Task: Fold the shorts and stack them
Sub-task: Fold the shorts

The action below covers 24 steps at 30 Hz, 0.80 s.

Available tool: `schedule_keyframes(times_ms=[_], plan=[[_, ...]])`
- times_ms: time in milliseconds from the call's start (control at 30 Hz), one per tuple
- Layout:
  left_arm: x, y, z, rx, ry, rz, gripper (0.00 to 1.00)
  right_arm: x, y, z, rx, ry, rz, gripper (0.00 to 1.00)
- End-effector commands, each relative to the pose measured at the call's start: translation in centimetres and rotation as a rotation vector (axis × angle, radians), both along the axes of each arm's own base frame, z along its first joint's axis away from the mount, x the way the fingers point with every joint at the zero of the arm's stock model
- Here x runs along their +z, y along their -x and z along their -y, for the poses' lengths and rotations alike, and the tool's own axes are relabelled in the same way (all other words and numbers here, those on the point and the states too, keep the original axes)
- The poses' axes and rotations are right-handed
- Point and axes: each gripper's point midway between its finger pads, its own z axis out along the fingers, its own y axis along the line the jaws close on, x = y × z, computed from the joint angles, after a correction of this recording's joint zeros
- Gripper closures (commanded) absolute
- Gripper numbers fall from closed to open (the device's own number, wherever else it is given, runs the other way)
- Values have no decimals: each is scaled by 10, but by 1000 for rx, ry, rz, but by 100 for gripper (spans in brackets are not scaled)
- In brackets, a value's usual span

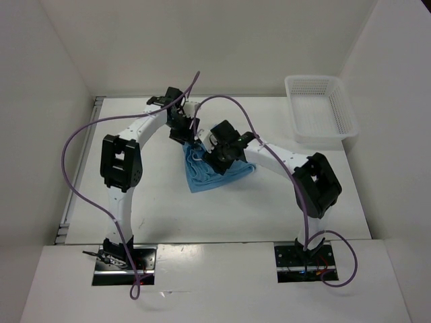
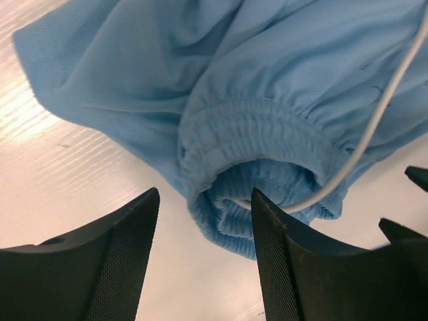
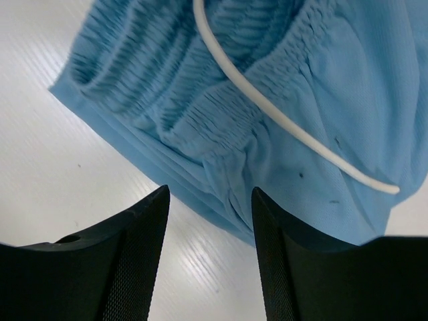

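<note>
The light blue shorts [image 1: 205,173] lie bunched in the middle of the table, partly under both wrists. In the left wrist view the gathered waistband [image 2: 254,134] and white drawstring [image 2: 374,127] fill the top. My left gripper [image 2: 204,227] is open, at the waistband edge, with gathered fabric between the fingers. In the right wrist view the shorts [image 3: 267,100] and the drawstring [image 3: 294,127] lie ahead. My right gripper [image 3: 210,221] is open over the fabric's folded edge, holding nothing. The left gripper hovers at the shorts' far left corner in the top view, the right over their middle [image 1: 214,156].
A white mesh basket [image 1: 320,108] stands at the back right of the table. White walls enclose the table on the left, back and right. Purple cables loop over both arms.
</note>
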Motion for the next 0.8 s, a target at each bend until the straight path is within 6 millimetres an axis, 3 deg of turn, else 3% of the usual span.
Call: schedule_keyframes(times_ms=[0, 233, 267, 433, 600, 700, 767], plan=[[-4, -2, -8, -2, -22, -3, 37, 27, -1, -38, 29, -135, 42, 42], [-21, -2, -12, 4, -50, -32, 48, 1, -10, -57, -24, -94, 77, 38], [-29, 0, -13, 4, -55, -52, 48, 6, -15, -59, -30, -104, 97, 38], [-37, 1, -7, -8, -28, -71, 48, -7, -33, -50, -119, -54, 158, 42], [-42, 6, -4, -16, -9, -96, 49, -5, -52, -39, -184, -6, 252, 67], [-41, 7, -1, -22, 8, -100, 56, -5, -52, -39, -176, -2, 255, 81], [-39, 8, 2, -29, 28, -106, 65, -5, -51, -41, -167, -10, 247, 87]])
